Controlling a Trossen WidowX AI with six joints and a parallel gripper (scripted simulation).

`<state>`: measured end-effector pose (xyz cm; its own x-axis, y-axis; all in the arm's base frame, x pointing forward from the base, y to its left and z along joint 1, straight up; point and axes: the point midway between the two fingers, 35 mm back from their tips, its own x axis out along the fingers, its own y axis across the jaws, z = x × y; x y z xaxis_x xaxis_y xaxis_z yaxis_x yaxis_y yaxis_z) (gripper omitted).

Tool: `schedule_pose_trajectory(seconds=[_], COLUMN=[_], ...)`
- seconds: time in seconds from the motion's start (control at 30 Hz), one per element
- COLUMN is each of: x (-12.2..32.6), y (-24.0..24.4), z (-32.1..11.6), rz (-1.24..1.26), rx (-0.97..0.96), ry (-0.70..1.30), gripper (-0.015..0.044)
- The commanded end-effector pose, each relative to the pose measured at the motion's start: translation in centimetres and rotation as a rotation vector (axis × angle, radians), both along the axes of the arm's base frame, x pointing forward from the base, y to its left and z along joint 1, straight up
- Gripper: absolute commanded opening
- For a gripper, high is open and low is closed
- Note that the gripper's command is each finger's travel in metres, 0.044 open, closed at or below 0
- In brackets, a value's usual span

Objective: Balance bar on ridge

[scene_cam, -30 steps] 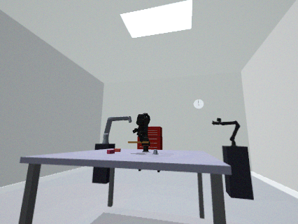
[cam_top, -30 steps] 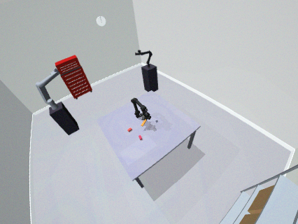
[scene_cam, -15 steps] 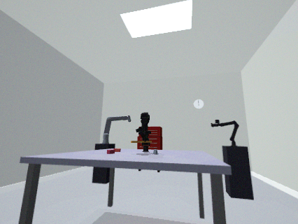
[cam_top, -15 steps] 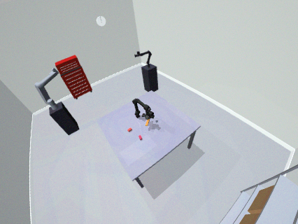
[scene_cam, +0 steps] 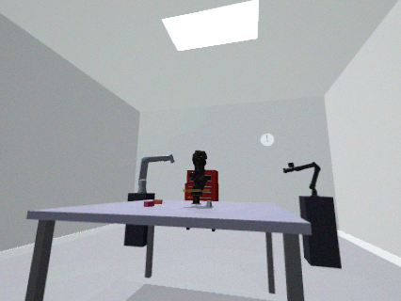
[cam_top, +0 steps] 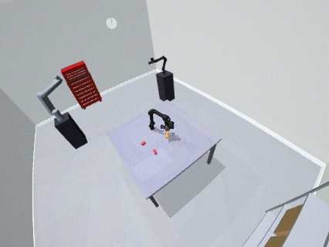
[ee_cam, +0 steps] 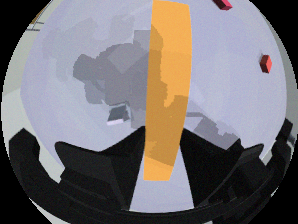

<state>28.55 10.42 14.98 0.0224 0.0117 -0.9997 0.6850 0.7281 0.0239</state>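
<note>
The orange bar (cam_top: 167,134) (scene_cam: 187,190) (ee_cam: 172,65) is held above the table (cam_top: 125,135) (scene_cam: 104,213) (ee_cam: 227,90). It looks about level in the exterior view. My gripper (cam_top: 167,130) (scene_cam: 198,190) (ee_cam: 162,131) is shut on the bar, with a black finger on each side near its lower end in the wrist view. The small grey ridge (scene_cam: 209,204) (ee_cam: 118,114) stands on the table, to the left of the bar in the wrist view and apart from it. In the exterior view it is below and right of the bar. I cannot make it out in the top view.
An orange-red block (cam_top: 143,143) (scene_cam: 158,201) (ee_cam: 266,64) and a pinkish-red block (cam_top: 155,151) (scene_cam: 149,203) (ee_cam: 222,4) lie on the table, away from the ridge. Two other arms on dark pedestals (cam_top: 71,131) (cam_top: 165,86) and a red cabinet (cam_top: 83,86) stand beyond the table.
</note>
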Motion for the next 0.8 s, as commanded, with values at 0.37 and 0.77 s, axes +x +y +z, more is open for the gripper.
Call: schedule_pose_trajectory(seconds=[0.37,0.77], x=[0.8,0.5], y=[5.2,8.3], z=[0.0,-0.5], rz=[0.172,0.275], rx=[-0.001,-0.001], ry=[-0.007,-0.009], gripper=[0.0000,0.0000])
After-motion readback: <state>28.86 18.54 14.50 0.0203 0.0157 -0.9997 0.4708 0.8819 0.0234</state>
